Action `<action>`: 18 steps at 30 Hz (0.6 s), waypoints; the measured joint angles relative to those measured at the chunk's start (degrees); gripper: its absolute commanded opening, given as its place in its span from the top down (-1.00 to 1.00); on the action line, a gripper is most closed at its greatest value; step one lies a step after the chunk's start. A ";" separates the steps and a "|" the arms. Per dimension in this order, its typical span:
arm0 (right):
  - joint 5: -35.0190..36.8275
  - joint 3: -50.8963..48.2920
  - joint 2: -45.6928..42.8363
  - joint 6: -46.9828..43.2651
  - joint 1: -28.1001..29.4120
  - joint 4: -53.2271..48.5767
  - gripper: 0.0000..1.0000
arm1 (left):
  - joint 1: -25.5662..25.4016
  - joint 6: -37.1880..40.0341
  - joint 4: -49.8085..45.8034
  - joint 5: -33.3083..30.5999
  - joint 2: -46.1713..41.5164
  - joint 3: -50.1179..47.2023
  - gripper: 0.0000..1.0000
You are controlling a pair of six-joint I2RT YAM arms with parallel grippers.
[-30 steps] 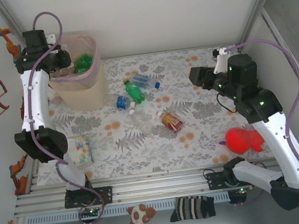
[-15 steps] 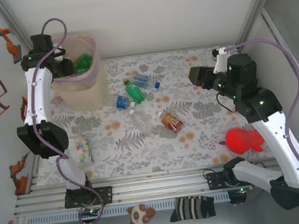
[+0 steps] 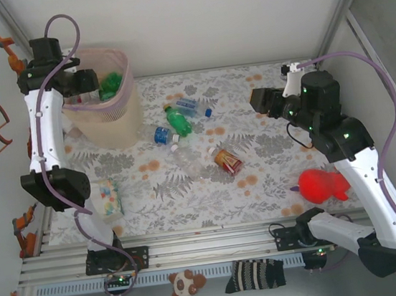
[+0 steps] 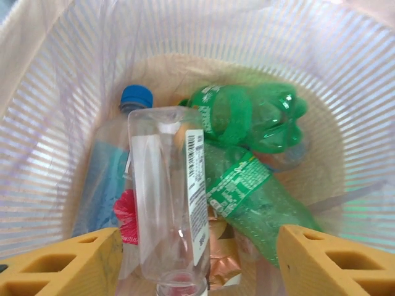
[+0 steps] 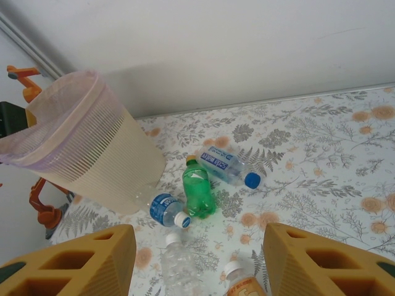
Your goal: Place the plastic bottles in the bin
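Compared with half a second ago, the left arm has swung a little back over the bin point(image 3: 112, 126). The right arm and the bottles on the flowered table point(image 3: 278, 152) have kept their places.

The left gripper point(image 3: 83, 82) hangs above the mouth of the bin. In its wrist view the yellow fingers point(image 4: 68, 265) stand spread and pinch nothing. Between and below them, inside the bin point(image 4: 321, 55), lies a clear bottle point(image 4: 163, 203) with smooth flat sides and a white barcode label. The right finger is well apart from it, the left one just beside it.

The clear bottle rests on other plastic bottles:
- a green lobed bottle point(image 4: 259, 114), a little crushed
- a green labelled bottle point(image 4: 253, 197)
- a blue-capped bottle point(image 4: 111, 166) with a blue label
- a crumpled copper-coloured bottle point(image 4: 225, 262)

The bin is pale pink and translucent, with fine ribs on its wall and rounded corners.

Five bottles lie on the table near its middle:
- a green table bottle point(image 3: 178, 120)
- a long blue-labelled bottle point(image 3: 194, 107)
- a short blue bottle point(image 3: 160, 134)
- a plain clear one point(image 3: 187, 162)
- an orange-labelled bottle point(image 3: 227, 161)

The right gripper point(image 3: 257, 102) hovers over the far right part of the table. Its fingers point(image 5: 68, 262) are spread, with nothing between them.
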 measured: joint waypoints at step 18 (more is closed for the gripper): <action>0.00 0.00 -0.04 -0.22 0.00 -0.13 -0.12 | -6.60 -2.97 -0.22 11.89 -6.25 0.68 -0.26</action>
